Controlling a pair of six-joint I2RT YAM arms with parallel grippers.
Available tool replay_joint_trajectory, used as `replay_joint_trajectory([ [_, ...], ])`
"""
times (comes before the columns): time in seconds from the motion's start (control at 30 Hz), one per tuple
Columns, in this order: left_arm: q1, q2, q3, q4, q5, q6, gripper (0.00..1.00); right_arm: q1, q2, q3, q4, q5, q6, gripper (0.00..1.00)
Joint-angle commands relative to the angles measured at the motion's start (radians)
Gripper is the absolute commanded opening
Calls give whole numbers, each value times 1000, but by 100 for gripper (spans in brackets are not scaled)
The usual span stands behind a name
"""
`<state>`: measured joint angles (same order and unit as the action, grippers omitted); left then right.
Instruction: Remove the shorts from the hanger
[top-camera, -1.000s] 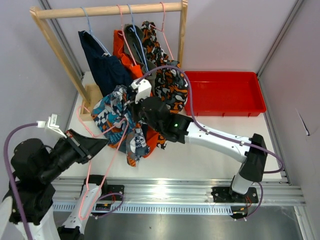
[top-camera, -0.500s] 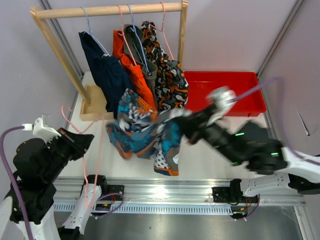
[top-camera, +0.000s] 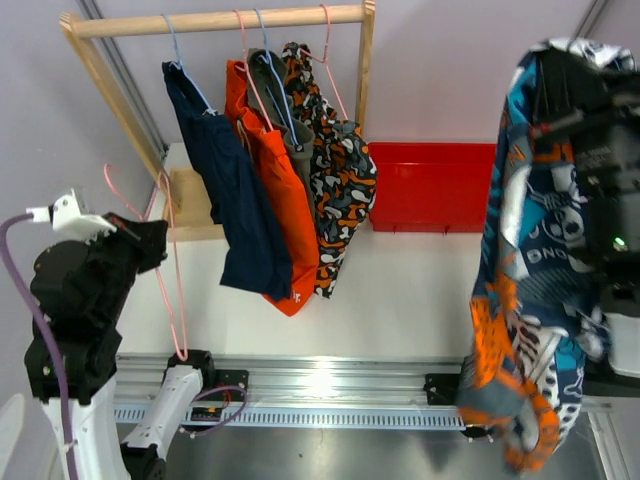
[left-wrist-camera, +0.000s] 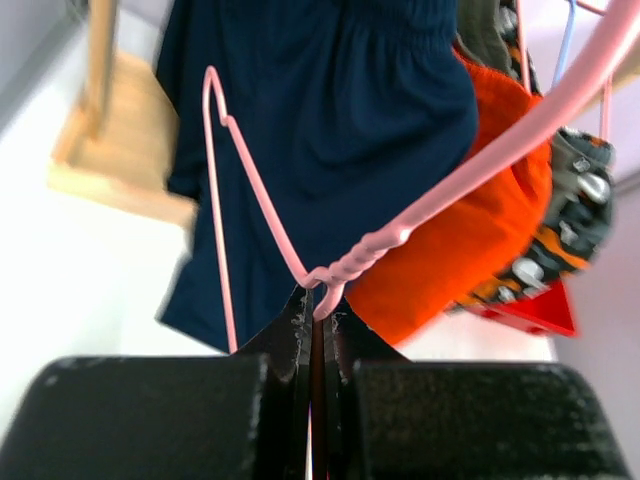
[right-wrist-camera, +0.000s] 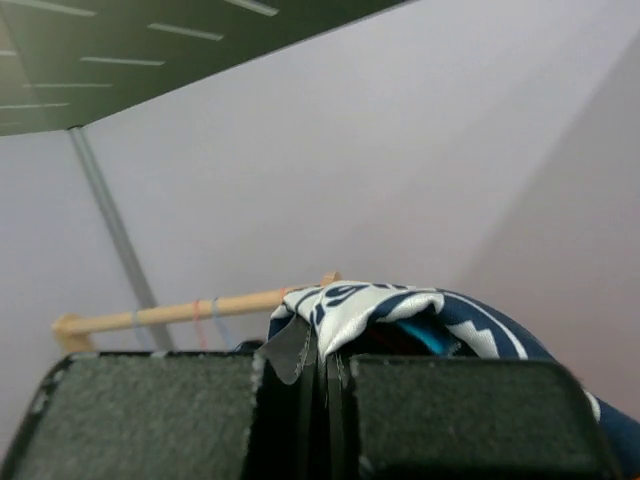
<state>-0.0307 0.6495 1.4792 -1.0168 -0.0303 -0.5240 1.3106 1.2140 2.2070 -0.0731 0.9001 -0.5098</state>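
— Top external view: where are the teal-blue, orange and white printed fabric shorts (top-camera: 525, 260)?
— Dangling over the white table's (top-camera: 400, 290) right edge. A fold is nipped in the right pincer (right-wrist-camera: 322, 350), fingers pressed onto the cloth.
— And the thin pink wire hanger (left-wrist-camera: 450, 192)?
— Bare, by the left edge. The left pincer (left-wrist-camera: 318, 318) is clamped on its twisted neck.
— Risks?
— That small fold could slip out, I think, or the swinging hanger could hook the plain navy shorts (top-camera: 235, 200).
— Since half a second ago?
— The shorts were low over the table's middle; now they're high and clear of the hanger.
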Motion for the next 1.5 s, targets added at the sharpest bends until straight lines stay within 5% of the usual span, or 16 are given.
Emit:
replay_joint_trajectory([
  [0.0, -5, 73, 27, 167, -54, 134, 0, -106, 201, 205, -178, -128, -137, 0],
  [0.17, -5, 186, 79, 250, -51, 179, 0, -335, 344, 275, -157, -218, -328, 0],
  [0.4, -5, 289, 76, 333, -11, 219, 0, -914, 453, 352, -183, -620, 69, 0],
  [0.73, -5, 282, -11, 403, -8, 269, 0, -1344, 657, 399, -82, -1123, 580, 0],
  [0.9, -5, 277, -26, 420, -33, 260, 0, -1350, 685, 260, -85, -1220, 605, 0],
  [1.1, -5, 283, -22, 425, -83, 300, 0, -1380, 616, -237, 199, -1291, 692, 0],
  [1.33, -3, 343, 79, 380, -217, 386, 0, -1386, 610, -441, 222, -1394, 853, 0],
  [1.37, -3, 352, 87, 383, -214, 383, 0, -1386, 602, -469, 229, -1430, 882, 3],
  [1.4, -3, 354, 96, 391, -201, 383, 0, -1383, 585, -534, 264, -1455, 951, 25],
  [1.43, -3, 358, 96, 399, -198, 386, 0, -1375, 573, -565, 277, -1474, 971, 99],
  [1.47, -3, 363, 99, 415, -201, 390, 0, -1364, 559, -596, 277, -1481, 981, 99],
])
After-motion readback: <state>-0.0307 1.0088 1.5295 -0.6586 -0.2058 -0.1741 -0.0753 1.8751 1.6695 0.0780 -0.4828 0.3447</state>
